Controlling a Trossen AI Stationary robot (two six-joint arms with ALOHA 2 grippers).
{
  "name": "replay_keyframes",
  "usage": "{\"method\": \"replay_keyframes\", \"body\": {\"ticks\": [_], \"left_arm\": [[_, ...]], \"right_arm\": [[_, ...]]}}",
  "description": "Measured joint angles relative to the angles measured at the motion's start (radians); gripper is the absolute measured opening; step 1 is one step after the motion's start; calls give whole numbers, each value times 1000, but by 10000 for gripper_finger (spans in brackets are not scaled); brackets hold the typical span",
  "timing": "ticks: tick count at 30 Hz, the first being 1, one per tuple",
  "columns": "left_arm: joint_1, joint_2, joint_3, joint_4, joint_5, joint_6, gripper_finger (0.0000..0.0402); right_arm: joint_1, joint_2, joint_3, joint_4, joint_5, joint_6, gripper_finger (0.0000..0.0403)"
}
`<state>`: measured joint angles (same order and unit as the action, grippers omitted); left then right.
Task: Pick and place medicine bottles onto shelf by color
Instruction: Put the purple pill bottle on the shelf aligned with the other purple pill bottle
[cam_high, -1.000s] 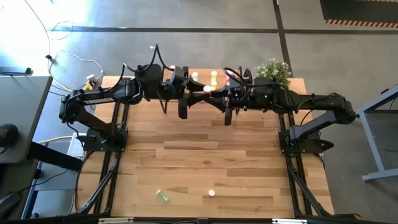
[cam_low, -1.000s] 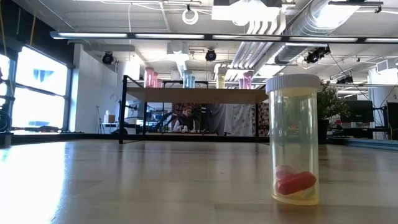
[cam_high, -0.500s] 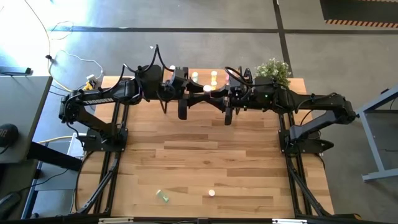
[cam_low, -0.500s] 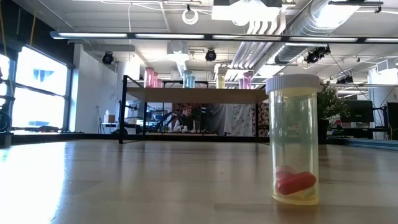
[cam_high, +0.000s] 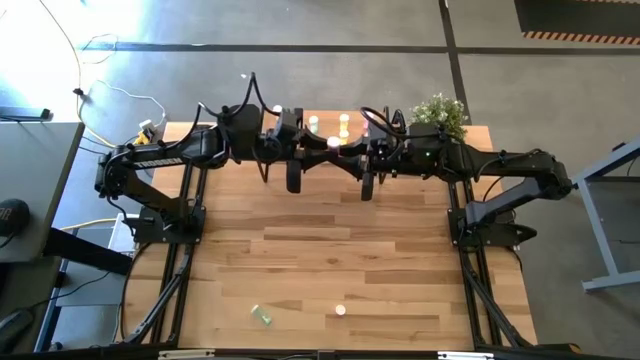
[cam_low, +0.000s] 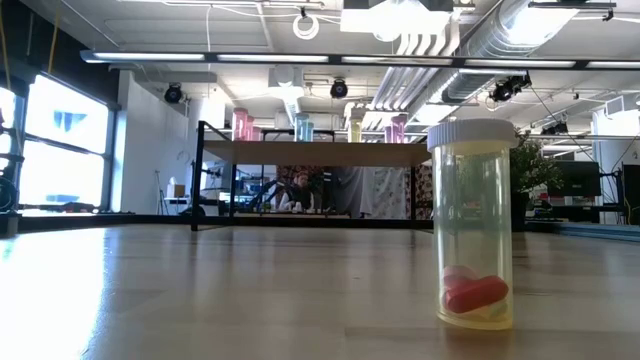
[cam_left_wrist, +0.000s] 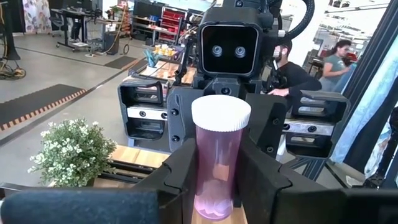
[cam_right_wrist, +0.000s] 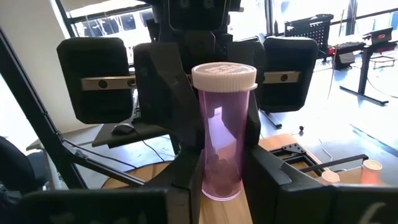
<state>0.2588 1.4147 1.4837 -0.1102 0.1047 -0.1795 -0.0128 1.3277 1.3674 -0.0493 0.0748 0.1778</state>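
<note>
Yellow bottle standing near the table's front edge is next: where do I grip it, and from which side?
Grip the yellow bottle mid-body, below its white cap, coming straight down from above. It stands upright, the cap overhangs as a stop, and the green bottle lies well apart.

Yellow bottle (cam_low: 472, 222) upright on table (cam_low: 200, 290), red pills inside; shelf (cam_low: 310, 153) far behind, bottles on top.
</note>
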Motion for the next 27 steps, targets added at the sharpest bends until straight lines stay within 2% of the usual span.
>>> {"method": "replay_keyframes", "body": {"ticks": [5, 13, 16, 21, 27], "left_arm": [[0, 2, -1, -9, -1, 39, 85], [2, 3, -3, -91, -70, 118, 86], [5, 3, -3, -135, -91, 152, 86], [9, 3, -3, -227, -127, 205, 86], [10, 9, -18, -258, -70, 216, 86]], "right_arm": [[0, -1, 0, -35, 8, -3, 87], [0, -11, 0, -147, 29, 5, 179], [-7, -33, 0, -235, 18, 33, 201], [-31, -79, 0, -379, 21, 76, 207], [-74, -140, 0, -393, 23, 12, 209]]}}
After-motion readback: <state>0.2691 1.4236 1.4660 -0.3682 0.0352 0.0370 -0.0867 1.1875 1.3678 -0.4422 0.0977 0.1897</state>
